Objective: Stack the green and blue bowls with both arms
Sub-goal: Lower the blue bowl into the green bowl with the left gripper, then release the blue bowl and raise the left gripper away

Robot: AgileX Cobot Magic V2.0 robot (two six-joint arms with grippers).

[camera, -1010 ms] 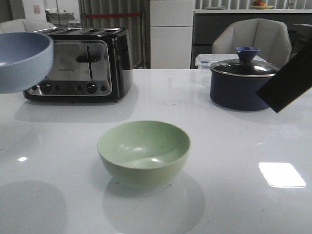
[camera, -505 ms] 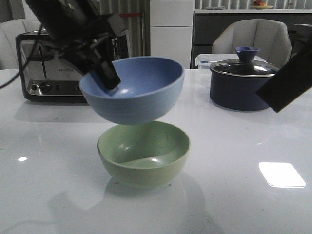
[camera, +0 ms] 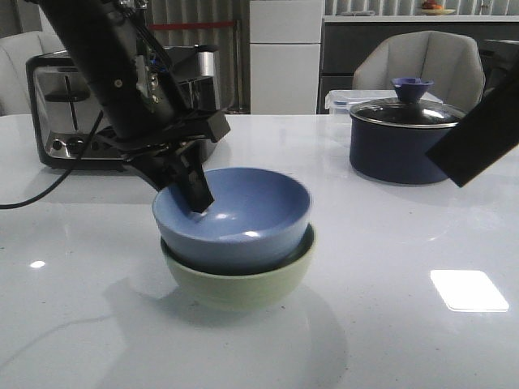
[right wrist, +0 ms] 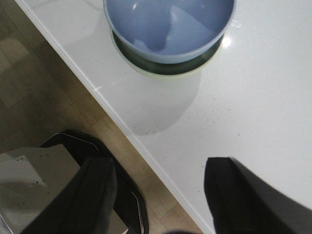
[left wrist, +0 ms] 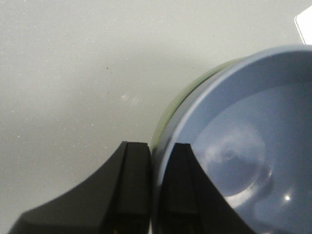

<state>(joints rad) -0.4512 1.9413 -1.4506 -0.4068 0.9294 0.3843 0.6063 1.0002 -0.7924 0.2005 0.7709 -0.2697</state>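
Observation:
The blue bowl sits nested inside the pale green bowl at the middle of the white table. My left gripper is shut on the blue bowl's left rim, one finger inside and one outside. In the left wrist view the gripper pinches the blue bowl's rim, with a sliver of the green bowl just outside it. My right arm shows as a dark slab at the right. My right gripper is open and empty over the table's edge, apart from the blue bowl.
A black-and-chrome toaster stands at the back left. A dark navy lidded saucepan stands at the back right, before a clear container. The table's edge and floor show in the right wrist view.
My left arm carried the blue bowl in from the far left, over the green bowl, then lowered it into it. The right arm has not moved.

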